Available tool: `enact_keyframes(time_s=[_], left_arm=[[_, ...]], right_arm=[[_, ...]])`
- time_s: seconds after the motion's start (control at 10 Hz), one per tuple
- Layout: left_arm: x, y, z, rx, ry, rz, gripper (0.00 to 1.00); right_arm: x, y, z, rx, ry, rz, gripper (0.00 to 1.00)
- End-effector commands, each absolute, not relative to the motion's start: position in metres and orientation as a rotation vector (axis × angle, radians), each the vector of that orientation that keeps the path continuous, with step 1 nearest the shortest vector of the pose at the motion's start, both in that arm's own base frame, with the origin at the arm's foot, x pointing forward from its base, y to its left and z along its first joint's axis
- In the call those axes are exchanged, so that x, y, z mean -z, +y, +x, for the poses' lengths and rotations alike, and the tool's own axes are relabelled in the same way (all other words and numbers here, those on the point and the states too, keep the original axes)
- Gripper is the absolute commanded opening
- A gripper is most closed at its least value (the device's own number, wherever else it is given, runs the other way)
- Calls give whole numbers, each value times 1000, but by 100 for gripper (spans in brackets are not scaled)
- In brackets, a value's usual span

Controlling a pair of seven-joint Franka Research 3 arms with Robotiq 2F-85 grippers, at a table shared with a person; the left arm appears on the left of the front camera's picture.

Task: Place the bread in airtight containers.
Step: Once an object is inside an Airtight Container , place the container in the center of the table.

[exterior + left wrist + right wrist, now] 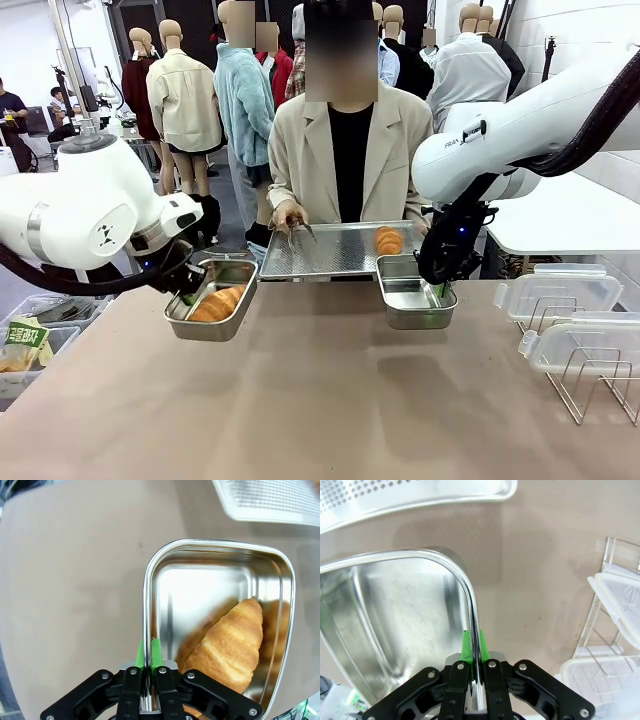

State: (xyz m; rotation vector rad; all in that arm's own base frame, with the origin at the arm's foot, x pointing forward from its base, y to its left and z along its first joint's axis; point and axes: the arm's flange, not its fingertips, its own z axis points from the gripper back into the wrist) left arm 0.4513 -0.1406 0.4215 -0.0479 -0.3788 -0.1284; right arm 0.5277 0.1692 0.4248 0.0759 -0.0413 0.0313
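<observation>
The left end effector point(149, 652) is clamped shut on the rim of the left steel container point(220, 545), one green pad inside the wall and the other outside it. This container is held above the left side of the counter point(320, 400). One croissant roll point(230, 645) lies in it, slanted against the wall opposite the grip. The container's base hangs clear of the counter

The right end effector point(472, 645) is pinched closed in the same way on the rim of the right steel container point(385, 610), held right of centre above the counter. The second roll point(389, 240) sits on the large flat tray point(320, 255) near its right end, just behind the right container. At the tray's left end the person's hand point(290, 216) holds a pair of tongs point(305, 231) over the metal

Two clear white-rimmed lids point(557, 292) lie at the counter's right edge, beside a wire rack point(590, 385), well apart from the left container
</observation>
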Motion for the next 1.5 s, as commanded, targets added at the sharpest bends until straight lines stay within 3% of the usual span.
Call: enact_keyframes(time_s=[0.0, 0.5, 0.9, 1.0, 1.4], left_arm=[[-385, -113, 460, 93, -343, -80, 0], [-324, -88, 475, -21, -342, -75, 0], [-323, -100, 472, 44, -317, -17, 2], [-324, -101, 474, 45, -309, -16, 14], [-334, -102, 474, 50, -226, -37, 94]], right_arm=[[-425, 168, 526, -27, -64, 80, 0], [-425, 168, 526, -27, -64, 80, 0], [-425, 168, 526, -27, -64, 80, 0], [-425, 168, 526, -27, -64, 80, 0], [-425, 168, 526, -27, -64, 80, 0]])
